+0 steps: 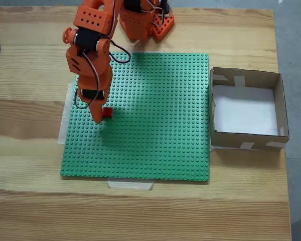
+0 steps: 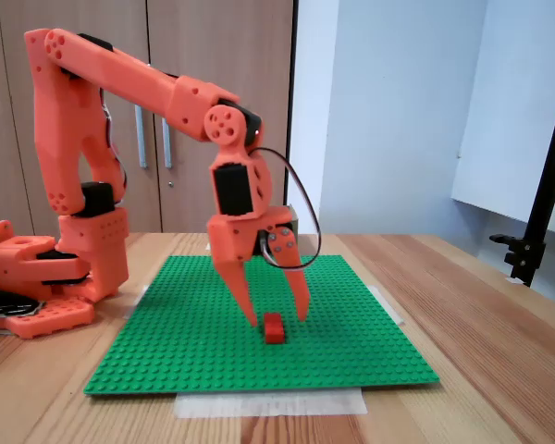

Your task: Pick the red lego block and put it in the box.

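The red lego block [image 1: 108, 113] [image 2: 275, 328] lies on the green studded baseplate [image 1: 155, 125] [image 2: 194, 342], towards its left side in the top-down fixed view. My gripper [image 1: 102, 113] [image 2: 277, 317] points straight down over it and is open. The side-on fixed view shows one fingertip [image 2: 252, 319] on each side of the block, low near the plate, with the jaws not pressing on the block. The box [image 1: 247, 110], brown cardboard with a white floor, stands off the plate's right edge in the top-down fixed view and holds nothing.
The arm's orange base [image 1: 145, 20] [image 2: 46, 277] sits at the table's far edge, behind the baseplate. Pale tape strips [image 1: 130, 184] hold the plate to the wooden table [image 1: 30, 201]. A black stand [image 2: 536, 213] rises at the right.
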`<state>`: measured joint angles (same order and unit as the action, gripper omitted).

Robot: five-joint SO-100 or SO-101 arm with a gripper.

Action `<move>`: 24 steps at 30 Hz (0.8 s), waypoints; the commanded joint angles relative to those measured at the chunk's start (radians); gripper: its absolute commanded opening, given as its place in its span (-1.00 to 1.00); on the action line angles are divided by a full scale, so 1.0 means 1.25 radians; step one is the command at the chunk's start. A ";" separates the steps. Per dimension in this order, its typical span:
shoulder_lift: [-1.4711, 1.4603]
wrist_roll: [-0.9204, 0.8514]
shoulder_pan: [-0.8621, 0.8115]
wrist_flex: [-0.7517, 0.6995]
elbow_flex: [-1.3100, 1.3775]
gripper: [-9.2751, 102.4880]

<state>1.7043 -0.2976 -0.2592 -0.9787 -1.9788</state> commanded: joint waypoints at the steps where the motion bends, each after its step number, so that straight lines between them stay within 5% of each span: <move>1: -0.005 0.007 0.002 0.009 0.005 -0.36; 24: -0.040 0.018 0.005 0.047 0.006 -0.46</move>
<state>1.6506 -0.2746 -0.2562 -0.9311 -1.9788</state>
